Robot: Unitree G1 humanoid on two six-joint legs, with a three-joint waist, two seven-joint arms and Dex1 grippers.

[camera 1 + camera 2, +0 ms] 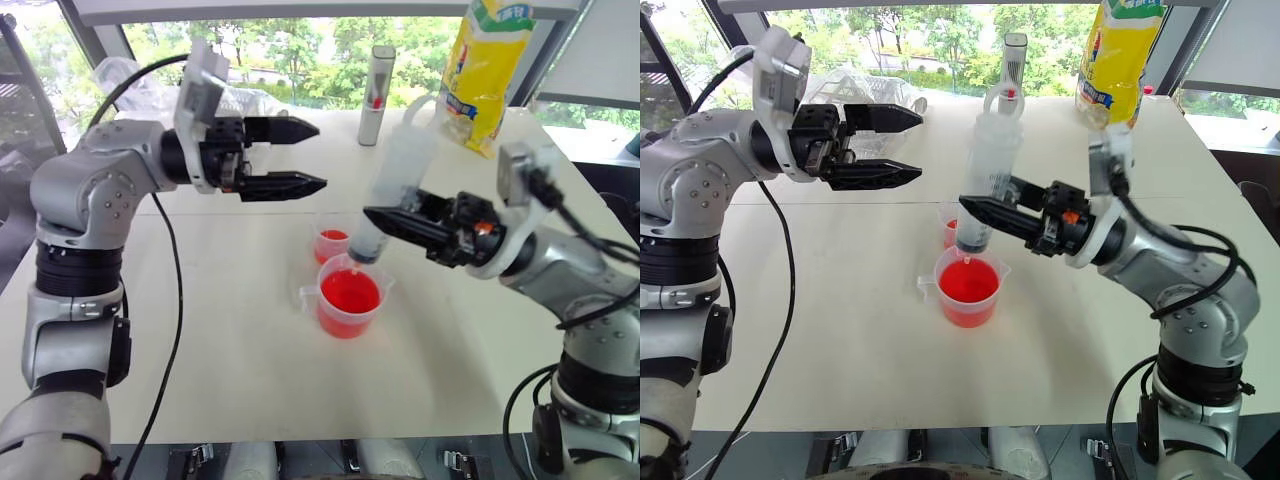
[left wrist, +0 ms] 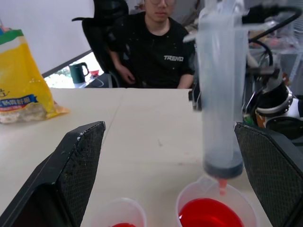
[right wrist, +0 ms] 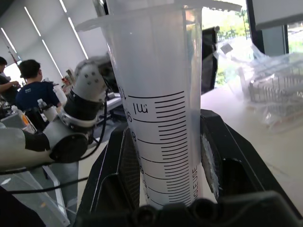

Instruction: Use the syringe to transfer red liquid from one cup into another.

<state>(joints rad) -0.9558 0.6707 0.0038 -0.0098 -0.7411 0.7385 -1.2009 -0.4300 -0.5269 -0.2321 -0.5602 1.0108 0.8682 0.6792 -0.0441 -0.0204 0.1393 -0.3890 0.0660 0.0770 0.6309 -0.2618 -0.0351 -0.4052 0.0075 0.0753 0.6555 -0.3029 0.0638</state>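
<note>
On white table [image 1: 250,380] by windows, right gripper [image 1: 372,216] clamping syringe [image 1: 395,190], left gripper [image 1: 305,155] wide

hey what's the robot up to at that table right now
The right gripper is shut on a big clear syringe, holding it upright with its tip just over the handled beaker of red liquid. The left gripper hangs open, level with the syringe's top and empty. A smaller cup with a little red in it stands right behind the beaker on the white table.
</note>
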